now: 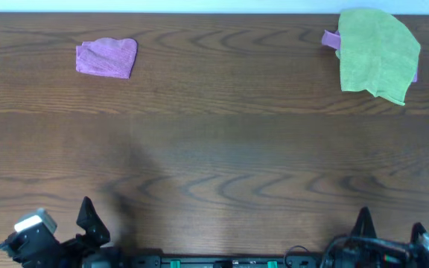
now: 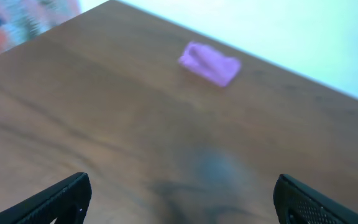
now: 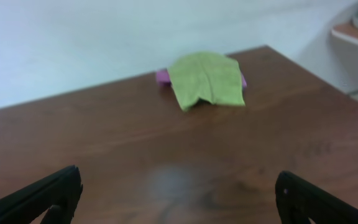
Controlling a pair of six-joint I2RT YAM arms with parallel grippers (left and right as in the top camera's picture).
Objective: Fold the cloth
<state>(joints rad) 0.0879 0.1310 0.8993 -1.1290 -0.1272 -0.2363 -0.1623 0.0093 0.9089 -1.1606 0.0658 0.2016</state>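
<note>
Across the brown wood worktop (image 1: 214, 149) little lies. At its far right corner a lime-green cloth (image 1: 378, 53) sprawls over a purple scrap (image 1: 331, 39) that peeks out at both sides. Far left, near the back edge, sits the cloth (image 1: 106, 58): lilac, soft-napped, a rumpled, roughly rectangular bundle with uneven edges and creases across its top. My left gripper (image 2: 182, 180) and right gripper (image 3: 178, 175) gape wide at the near edge, holding nothing, well apart from it.
</note>
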